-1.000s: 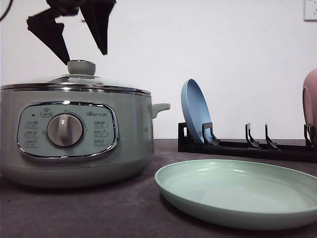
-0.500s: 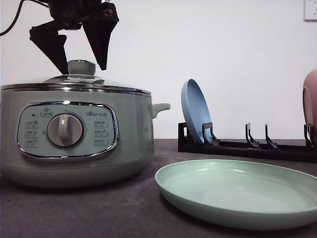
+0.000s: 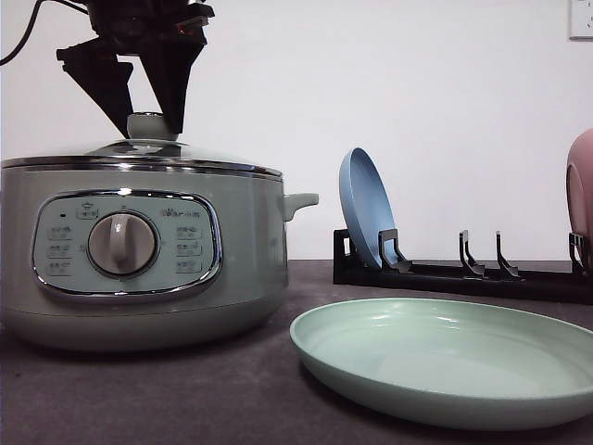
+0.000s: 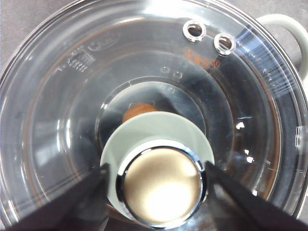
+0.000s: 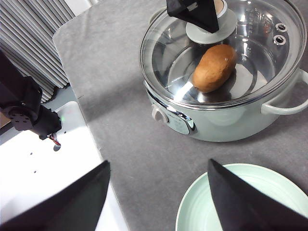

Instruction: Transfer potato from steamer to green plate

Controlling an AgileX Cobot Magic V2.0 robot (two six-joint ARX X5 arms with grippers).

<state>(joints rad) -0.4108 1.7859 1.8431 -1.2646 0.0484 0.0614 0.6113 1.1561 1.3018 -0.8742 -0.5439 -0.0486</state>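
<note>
Step in hand: lid removal. Left end effector (image 3: 148,116) clamped on lid knob (image 4: 161,180). Potato (image 5: 214,68) inside steamer (image 3: 139,250) under glass lid (image 5: 226,53). Right end effector (image 5: 159,192) spread, above counter (image 5: 120,120) near green plate (image 3: 445,357). Next: lift lid.

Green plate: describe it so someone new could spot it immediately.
Start at the large sage-green steamer with the glass lid on the dark table. To its right, nearer the camera, lies the wide, shallow mint-green plate. It lies flat, while the blue plate stands upright in the black rack behind.
</note>
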